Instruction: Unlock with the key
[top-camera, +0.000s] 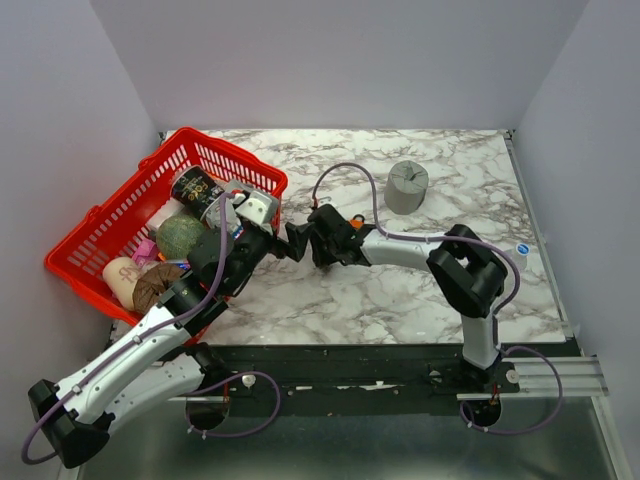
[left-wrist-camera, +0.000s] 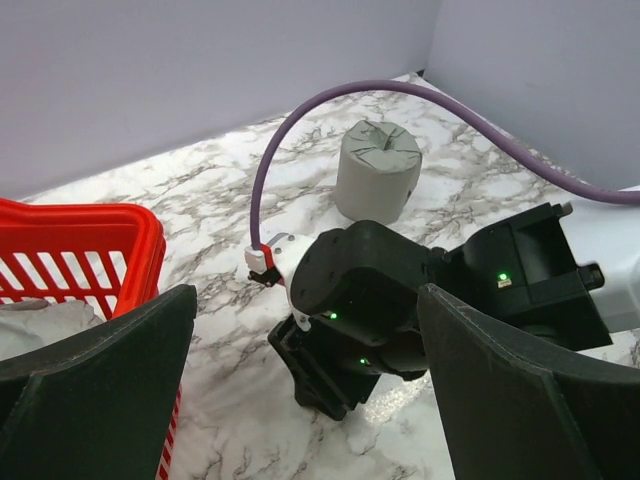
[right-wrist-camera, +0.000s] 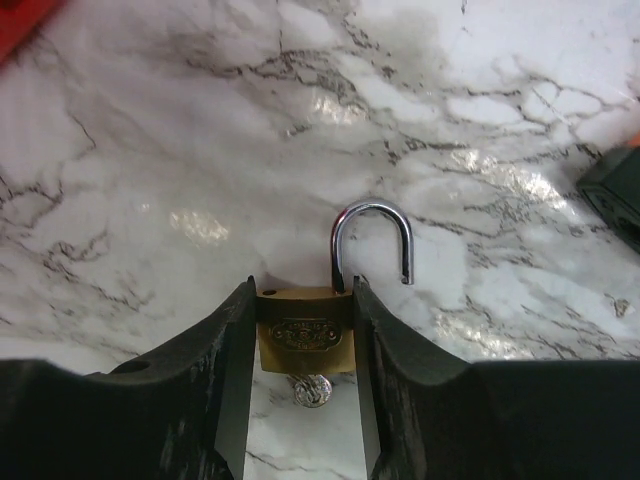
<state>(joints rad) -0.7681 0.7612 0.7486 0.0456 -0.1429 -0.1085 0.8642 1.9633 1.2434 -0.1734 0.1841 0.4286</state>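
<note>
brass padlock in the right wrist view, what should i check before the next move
1. Brass padlock clamped between the right claw fingers: ok.
2. Shackle swung open, one end free of the body: ok.
3. Key in the keyhole: a small metal piece shows under the body, but whether it is the key: cannot tell.
4. Left claw open and holding nothing: ok.
5. Room between the arms: the right arm's wrist sits right in front of the left claw, probably too tight: not ok.
6. Marble table bare around the padlock: ok.
</note>
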